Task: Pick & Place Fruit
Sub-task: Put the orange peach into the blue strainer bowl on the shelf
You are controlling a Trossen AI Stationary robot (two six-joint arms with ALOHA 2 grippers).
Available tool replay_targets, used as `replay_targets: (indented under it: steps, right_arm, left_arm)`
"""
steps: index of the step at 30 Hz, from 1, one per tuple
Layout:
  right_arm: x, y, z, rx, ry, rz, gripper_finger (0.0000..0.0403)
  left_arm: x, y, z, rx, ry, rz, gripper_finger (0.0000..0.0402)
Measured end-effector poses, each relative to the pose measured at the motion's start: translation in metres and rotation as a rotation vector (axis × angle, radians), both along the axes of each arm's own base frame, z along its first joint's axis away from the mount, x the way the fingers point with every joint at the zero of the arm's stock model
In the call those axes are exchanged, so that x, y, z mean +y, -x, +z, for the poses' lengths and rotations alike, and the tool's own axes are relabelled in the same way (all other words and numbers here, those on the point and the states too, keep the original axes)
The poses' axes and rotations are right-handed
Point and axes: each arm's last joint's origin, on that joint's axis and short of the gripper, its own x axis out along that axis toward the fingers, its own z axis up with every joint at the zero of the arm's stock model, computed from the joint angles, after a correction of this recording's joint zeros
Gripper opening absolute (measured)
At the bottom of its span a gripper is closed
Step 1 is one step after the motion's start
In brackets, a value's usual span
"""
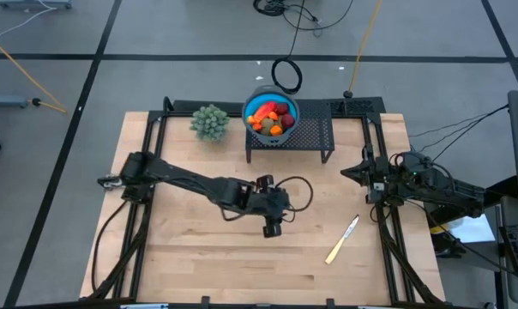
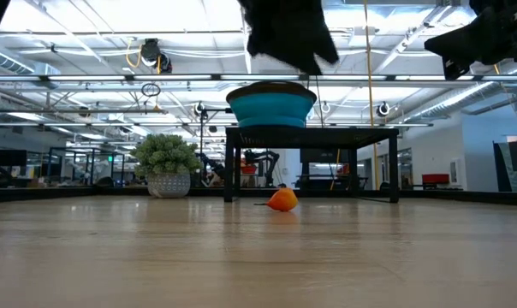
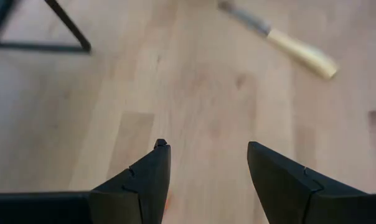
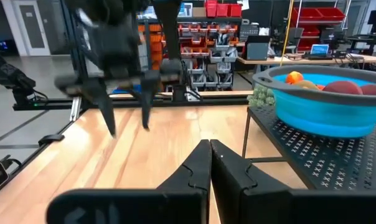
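In the blue bowl (image 1: pixel 252 109) on the black rack (image 1: pixel 315 136), the fruit (image 1: pixel 272 118) is lying in a heap, while one orange piece (image 2: pixel 282 200) is sitting alone on the table (image 1: pixel 182 249).

The orange piece is resting on the wood in front of the rack, seen in the low view; in the high view it is hidden. The left gripper (image 1: pixel 273 227) is hanging over the middle of the table, its fingers (image 3: pixel 147 180) standing apart and holding nothing. The right gripper (image 4: pixel 210 149) is waiting at the right edge of the table, its fingers pressed together and empty. The knife (image 1: pixel 342 239) is lying on the front right of the table, and the plant (image 1: pixel 210 121) is standing just beside the rack, to its left.
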Motion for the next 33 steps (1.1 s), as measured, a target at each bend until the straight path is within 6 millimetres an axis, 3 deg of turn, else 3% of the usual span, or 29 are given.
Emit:
replay_targets:
  steps: [10, 22, 33]
  right_arm:
    - [0.0, 0.0, 0.0, 0.0, 0.0, 0.001, 0.0]
    - [0.0, 0.0, 0.0, 0.0, 0.0, 0.002, 0.0]
    - [0.0, 0.0, 0.0, 0.0, 0.0, 0.002, 0.0]
  left_arm:
    - [0.018, -0.011, -0.052, 0.212, 0.004, 0.041, 0.0214]
    - [0.028, -0.003, -0.068, 0.325, -0.129, -0.015, 0.0214]
    - [0.042, -0.002, -0.089, 0.311, -0.109, -0.068, 0.0214]
